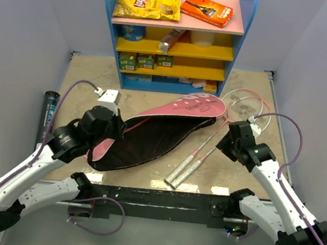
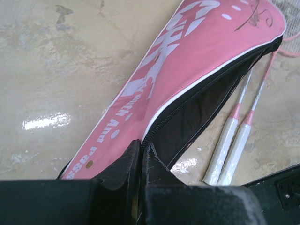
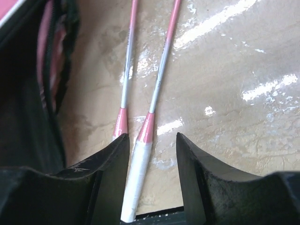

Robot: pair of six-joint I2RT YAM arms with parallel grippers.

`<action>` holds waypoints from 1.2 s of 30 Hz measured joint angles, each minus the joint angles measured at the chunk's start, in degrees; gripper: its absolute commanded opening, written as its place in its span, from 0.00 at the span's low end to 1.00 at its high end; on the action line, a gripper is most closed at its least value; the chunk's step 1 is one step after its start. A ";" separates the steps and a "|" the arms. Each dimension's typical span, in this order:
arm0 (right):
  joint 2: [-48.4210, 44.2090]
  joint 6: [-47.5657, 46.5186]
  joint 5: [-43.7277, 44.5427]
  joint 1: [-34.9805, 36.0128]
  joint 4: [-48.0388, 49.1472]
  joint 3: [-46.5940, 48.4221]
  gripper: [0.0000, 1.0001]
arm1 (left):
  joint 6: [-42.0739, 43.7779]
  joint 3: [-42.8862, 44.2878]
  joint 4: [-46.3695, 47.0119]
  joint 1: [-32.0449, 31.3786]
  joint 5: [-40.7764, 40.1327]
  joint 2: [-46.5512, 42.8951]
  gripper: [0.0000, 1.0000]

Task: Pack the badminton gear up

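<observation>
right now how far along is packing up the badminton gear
Done: the pink racket-shaped fabric bag lies unzipped, the left fingers shut on its zip edge. In hand: the right fingers stand open well above one thin pink-shafted racket, not gripping it. Left: both rackets lie on the table outside the bag, and the long black tube lies at the far left. No shuttlecock shows.

Right pincer (image 3: 151, 143), jaws apart, well above the rackets

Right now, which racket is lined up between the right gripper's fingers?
The racket farther from the pink bag: its white handle shows between the open fingers; the other racket has its handle hidden behind a finger.
</observation>
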 measured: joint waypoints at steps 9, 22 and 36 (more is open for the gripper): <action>16.06 0.33 2.95 0.00 6.62 0.76 0.45 | -5.18 0.02 -7.65 0.00 -3.78 -8.20 0.00; 36.02 -2.82 6.64 -5.14 19.30 10.03 0.43 | -8.63 0.02 -9.68 0.00 -4.20 -8.13 0.00; 46.42 -4.76 6.71 -7.17 24.68 11.78 0.35 | -8.94 0.00 -8.74 0.00 -4.20 -6.12 0.00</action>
